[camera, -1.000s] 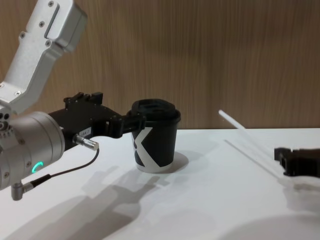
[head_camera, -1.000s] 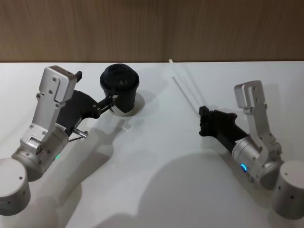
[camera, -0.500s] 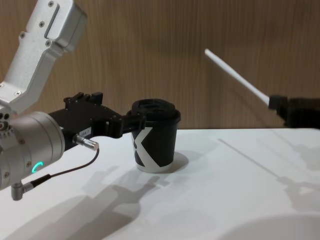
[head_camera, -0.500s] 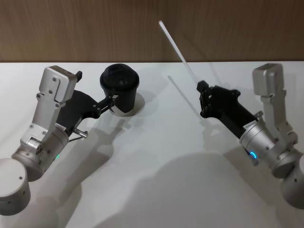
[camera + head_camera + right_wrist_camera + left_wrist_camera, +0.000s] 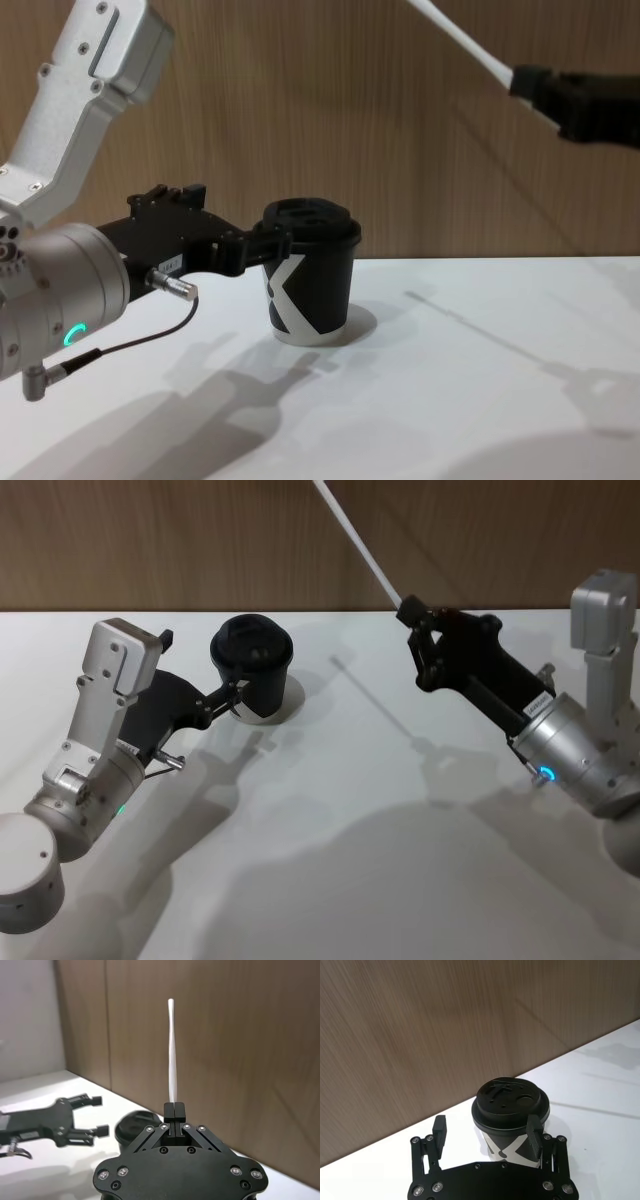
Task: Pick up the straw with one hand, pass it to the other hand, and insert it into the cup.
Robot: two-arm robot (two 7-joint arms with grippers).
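The black cup [image 5: 252,660] with a lid and a white mark [image 5: 312,280] stands upright at the back left of the white table. My green-ringed left gripper [image 5: 232,695] is open, level with the cup's rim, its fingertips right beside the cup [image 5: 512,1105]; one fingertip [image 5: 534,1132] overlaps the cup's side. Raised well above the table on the right, my blue-ringed right gripper [image 5: 410,612] is shut on the lower end of the white straw [image 5: 360,540]. The straw [image 5: 172,1055] juts from the fingertips [image 5: 174,1107], slanting up and to the left [image 5: 460,40].
A wood-panelled wall [image 5: 150,540] runs along the table's far edge, close behind the cup. The white table [image 5: 320,860] lies bare in the middle and front, with only the arms' shadows on it.
The right gripper has lifted the straw from the table to high above it and carried it slightly left. The left gripper and the cup have stayed put.
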